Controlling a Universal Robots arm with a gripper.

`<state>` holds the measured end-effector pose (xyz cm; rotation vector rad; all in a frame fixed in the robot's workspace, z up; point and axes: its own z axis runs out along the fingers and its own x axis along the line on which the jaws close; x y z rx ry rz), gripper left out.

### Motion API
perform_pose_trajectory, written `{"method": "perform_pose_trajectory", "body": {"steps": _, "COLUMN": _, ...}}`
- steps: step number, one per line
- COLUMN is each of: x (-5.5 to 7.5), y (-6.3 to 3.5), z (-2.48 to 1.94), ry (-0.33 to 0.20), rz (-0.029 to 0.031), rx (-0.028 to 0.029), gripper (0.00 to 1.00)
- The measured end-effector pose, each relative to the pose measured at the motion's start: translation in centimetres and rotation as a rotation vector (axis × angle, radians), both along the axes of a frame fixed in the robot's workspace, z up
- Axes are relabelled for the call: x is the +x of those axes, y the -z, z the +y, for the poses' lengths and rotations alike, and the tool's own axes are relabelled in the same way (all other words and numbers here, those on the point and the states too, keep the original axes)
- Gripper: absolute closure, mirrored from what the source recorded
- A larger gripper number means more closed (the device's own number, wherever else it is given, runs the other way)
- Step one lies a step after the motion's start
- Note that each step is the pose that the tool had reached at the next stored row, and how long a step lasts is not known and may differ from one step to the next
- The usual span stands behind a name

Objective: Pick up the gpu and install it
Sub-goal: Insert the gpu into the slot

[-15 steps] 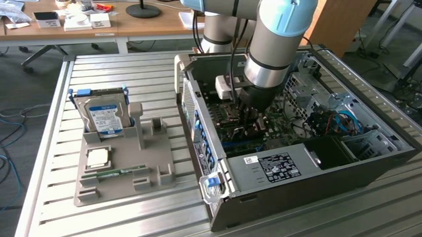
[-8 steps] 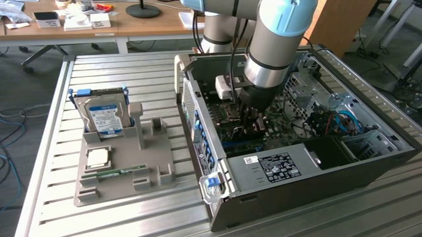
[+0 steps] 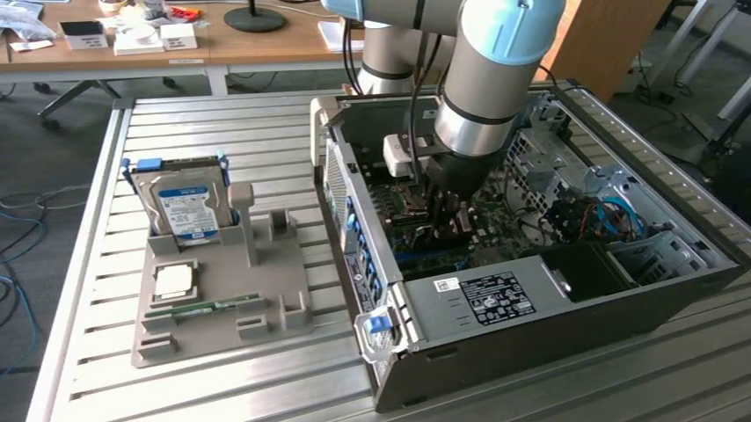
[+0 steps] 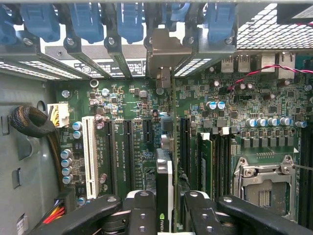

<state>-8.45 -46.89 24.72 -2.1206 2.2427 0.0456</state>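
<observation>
Worktop [image 3: 211, 387]: slatted metal surface, carrying the whole setup, and it's a busy one.
Computer case [image 3: 564, 325]: big open tower lying on its side on the exterior view's right, interior facing up.
Arm [image 3: 493, 70]: grey with light-blue joints, reaching straight down into the case.
Motherboard [image 4: 122, 98]: green, spread across the case floor; in the wrist view a white slot [image 4: 90, 149] and black expansion slots [image 4: 128, 147] run side by side, with an empty processor socket [image 4: 264, 188] off to one side.
Parts tray [image 3: 223, 312]: grey holder on the exterior view's left, well apart from the case.
Hard drive [image 3: 185, 211]: silver with a blue-white label, standing upright at the tray's far end.
Gpu [image 4: 165, 196]: here it is, seen edge-on in the wrist view, standing upright over the motherboard slots, its grey end bracket [image 4: 164, 54] up against the rear slot openings among the blue clips [image 4: 88, 22].
End effector [image 4: 165, 215]: black fingers [image 4: 142, 213] closed in partway, pinching the gpu's top edge from both sides, low inside the case.
Processor chip [image 3: 174, 281]: pale square, lying flat in the tray.
Memory stick [image 3: 206, 308]: narrow, green, lying in the tray just beside the chip.
</observation>
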Motion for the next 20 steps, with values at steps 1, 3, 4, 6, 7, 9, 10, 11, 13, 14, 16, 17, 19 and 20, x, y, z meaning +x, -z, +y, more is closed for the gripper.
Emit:
{"method": "perform_pose_trajectory", "body": {"steps": 1, "x": 0.00, "y": 0.00, "z": 0.00, "ry": 0.000, "rz": 0.0000, "rx": 0.0000, "gripper": 0.73}}
{"method": "perform_pose_trajectory", "body": {"steps": 3, "x": -0.01, "y": 0.00, "z": 0.00, "ry": 0.000, "rz": -0.0001, "rx": 0.0000, "gripper": 0.73}}
{"method": "perform_pose_trajectory", "body": {"steps": 4, "x": -0.01, "y": 0.00, "z": 0.00, "ry": 0.000, "rz": -0.0001, "rx": 0.0000, "gripper": 0.73}}
{"method": "perform_pose_trajectory", "body": {"steps": 6, "x": -0.02, "y": 0.03, "z": 0.00, "ry": 0.000, "rz": 0.0000, "rx": -0.0001, "gripper": 0.73}}
{"method": "perform_pose_trajectory", "body": {"steps": 7, "x": -0.03, "y": 0.07, "z": 0.01, "ry": 0.000, "rz": 0.0000, "rx": 0.0000, "gripper": 0.73}}
{"method": "perform_pose_trajectory", "body": {"steps": 9, "x": -0.03, "y": 0.14, "z": 0.00, "ry": 0.000, "rz": 0.0001, "rx": -0.0001, "gripper": 0.73}}
{"method": "perform_pose_trajectory", "body": {"steps": 10, "x": -0.04, "y": 0.16, "z": 0.00, "ry": 0.000, "rz": 0.0001, "rx": -0.0002, "gripper": 0.73}}
{"method": "perform_pose_trajectory", "body": {"steps": 11, "x": -0.04, "y": 0.18, "z": 0.00, "ry": 0.000, "rz": 0.0002, "rx": -0.0002, "gripper": 0.73}}
{"method": "perform_pose_trajectory", "body": {"steps": 13, "x": -0.04, "y": 0.24, "z": 0.00, "ry": 0.000, "rz": 0.0000, "rx": -0.0001, "gripper": 0.73}}
{"method": "perform_pose_trajectory", "body": {"steps": 14, "x": -0.04, "y": 0.25, "z": 0.00, "ry": 0.000, "rz": 0.0001, "rx": 0.0000, "gripper": 0.73}}
{"method": "perform_pose_trajectory", "body": {"steps": 16, "x": -0.04, "y": 0.27, "z": 0.01, "ry": 0.001, "rz": 0.0000, "rx": 0.0000, "gripper": 0.73}}
{"method": "perform_pose_trajectory", "body": {"steps": 17, "x": -0.05, "y": 0.29, "z": 0.03, "ry": 0.001, "rz": 0.0000, "rx": 0.0000, "gripper": 0.73}}
{"method": "perform_pose_trajectory", "body": {"steps": 19, "x": -0.05, "y": 0.30, "z": 0.08, "ry": 0.002, "rz": -0.0001, "rx": 0.0000, "gripper": 0.73}}
{"method": "perform_pose_trajectory", "body": {"steps": 20, "x": -0.05, "y": 0.31, "z": 0.10, "ry": 0.003, "rz": 0.0000, "rx": -0.0001, "gripper": 0.73}}
